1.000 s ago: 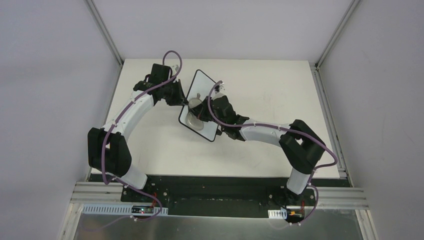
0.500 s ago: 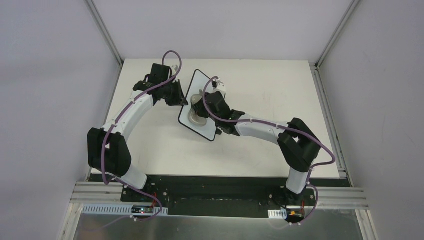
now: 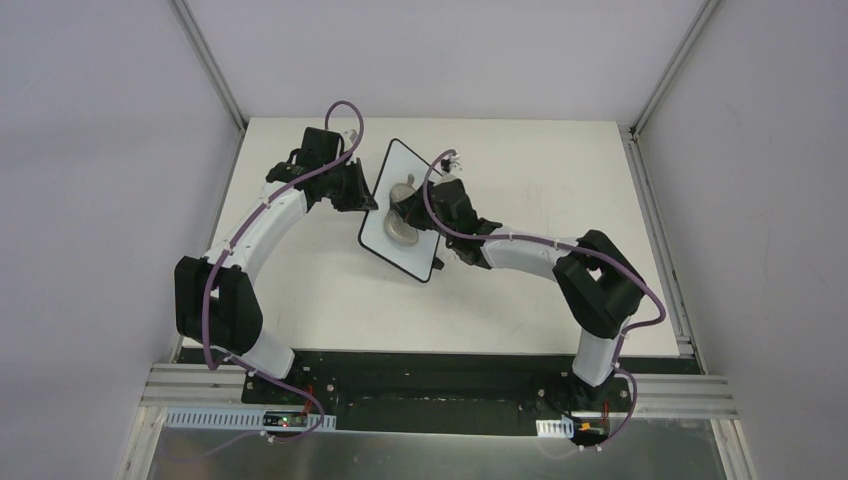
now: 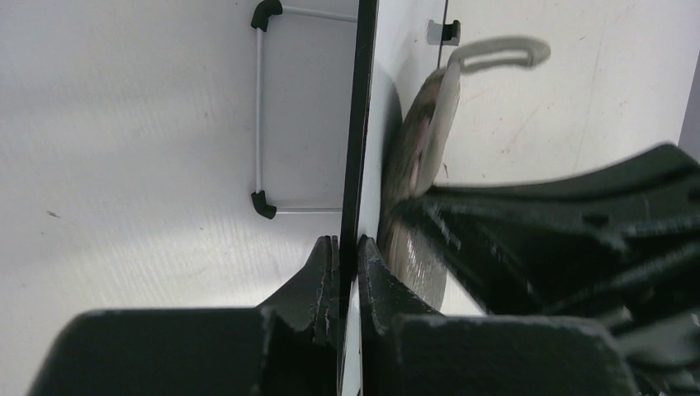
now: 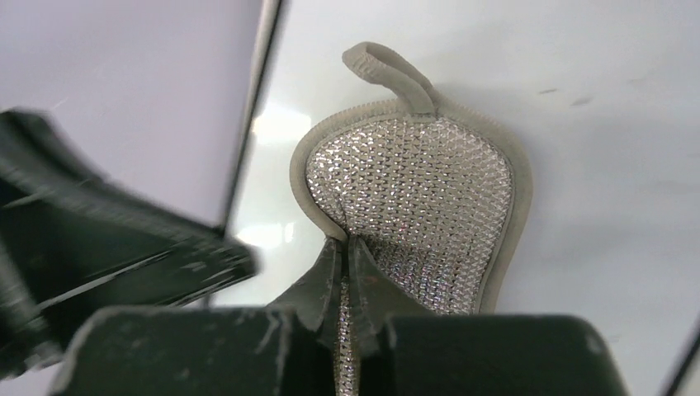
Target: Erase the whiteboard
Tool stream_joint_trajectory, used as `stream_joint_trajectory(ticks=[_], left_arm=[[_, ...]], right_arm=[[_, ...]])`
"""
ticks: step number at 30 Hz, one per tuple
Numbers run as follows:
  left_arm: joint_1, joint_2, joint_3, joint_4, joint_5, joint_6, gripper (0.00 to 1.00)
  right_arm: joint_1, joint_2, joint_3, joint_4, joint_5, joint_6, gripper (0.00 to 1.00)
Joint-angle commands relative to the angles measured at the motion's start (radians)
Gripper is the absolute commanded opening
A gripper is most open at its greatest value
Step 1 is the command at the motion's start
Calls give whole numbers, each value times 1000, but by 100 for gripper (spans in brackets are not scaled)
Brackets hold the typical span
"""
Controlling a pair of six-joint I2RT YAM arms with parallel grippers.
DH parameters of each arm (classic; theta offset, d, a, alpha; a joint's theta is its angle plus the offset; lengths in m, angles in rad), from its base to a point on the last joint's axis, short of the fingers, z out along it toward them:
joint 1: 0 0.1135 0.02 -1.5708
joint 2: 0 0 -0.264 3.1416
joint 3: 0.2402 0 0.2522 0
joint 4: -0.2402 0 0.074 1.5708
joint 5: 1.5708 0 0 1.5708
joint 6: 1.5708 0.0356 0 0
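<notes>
The whiteboard is a small white board with a thin black frame, propped tilted near the table's back middle. My left gripper is shut on its left edge; the left wrist view shows the black frame edge-on between the jaws of my left gripper. My right gripper is shut on a grey sparkly pad and presses it flat on the board's face. In the right wrist view the pad with its loop lies against the white board, pinched by my right gripper. No writing shows.
The board's wire stand with black feet rests on the white table behind the board. Grey walls and metal rails bound the table on the left, back and right.
My right gripper has slid the pad up the board's face toward the far end. The left gripper and the board have stayed put.
</notes>
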Motion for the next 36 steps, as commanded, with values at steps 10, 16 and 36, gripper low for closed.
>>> stream_joint_trajectory(ticks=[10,16,36], left_arm=[[-40,1,-28,-125,42,-7,0],[-40,4,-25,-129,37,-2,0],[-43,4,-24,-129,42,-4,0]], right_arm=[[31,130,161,-176,0,-81,0],[75,106,253,-99,-76,-67,0],[-71,120,12,-99,-46,-39,0]])
